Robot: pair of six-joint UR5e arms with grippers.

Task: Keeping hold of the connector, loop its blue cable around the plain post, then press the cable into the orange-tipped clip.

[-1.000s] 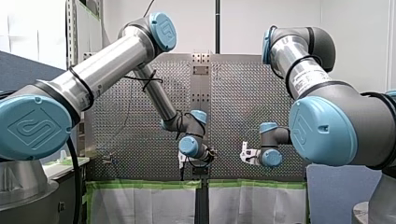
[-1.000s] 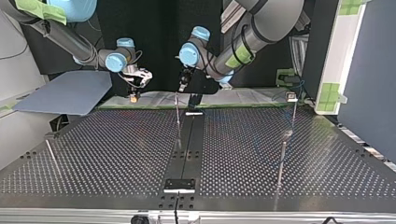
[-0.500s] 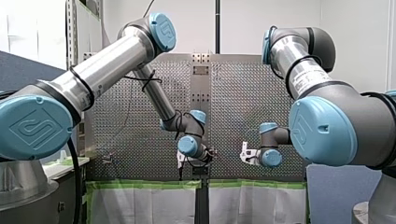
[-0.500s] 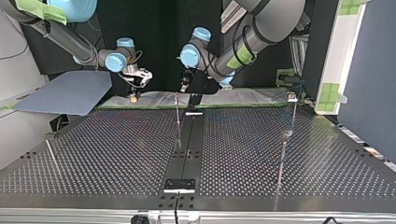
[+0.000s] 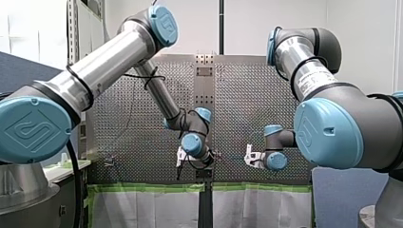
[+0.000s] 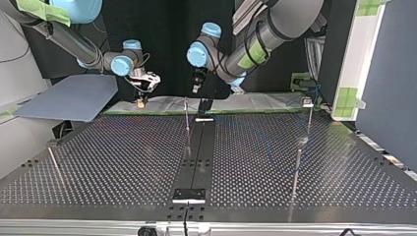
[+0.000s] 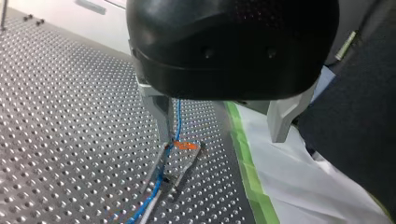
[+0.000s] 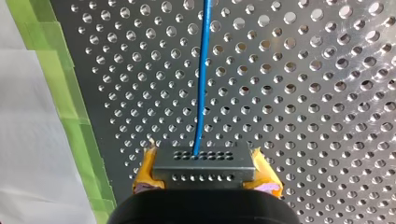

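Right gripper point(image 8: 204, 171) clamped on connector point(image 8: 204, 161) between yellow pads point(image 8: 144, 170); blue cable point(image 8: 201, 84) runs from connector over counter point(image 8: 303, 93). Left gripper point(image 7: 222, 125) jaws apart, holding nothing, 1 finger point(image 7: 162, 116) just beside cable at orange-tipped clip point(image 7: 185, 145)

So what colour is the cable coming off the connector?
The cable is blue, clearest in the right wrist view, leaving the connector.
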